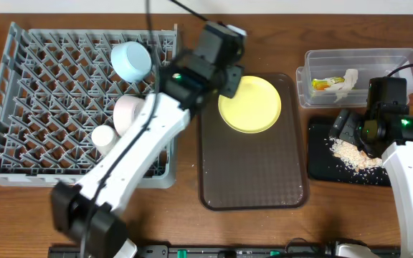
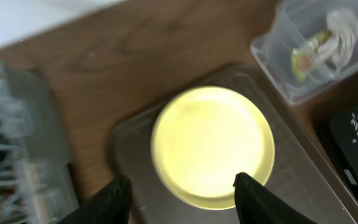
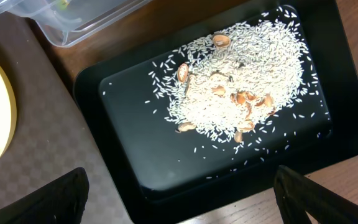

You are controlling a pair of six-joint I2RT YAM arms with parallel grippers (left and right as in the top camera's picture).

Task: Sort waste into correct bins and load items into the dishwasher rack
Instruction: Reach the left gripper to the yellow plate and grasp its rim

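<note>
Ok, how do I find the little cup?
Find the big grey rack on the left in the overhead view. Three round dishes sit along its right side. The little cup is the one nearest the robot, white and smaller than the white bowl and blue bowl.

Overhead looks straight down on the table (image 1: pixel 264 229). Left wrist looks down at the plate (image 2: pixel 211 146) beyond the left pincer (image 2: pixel 182 190); right wrist, closer, at the black tray (image 3: pixel 142 162). All views share both.
</note>
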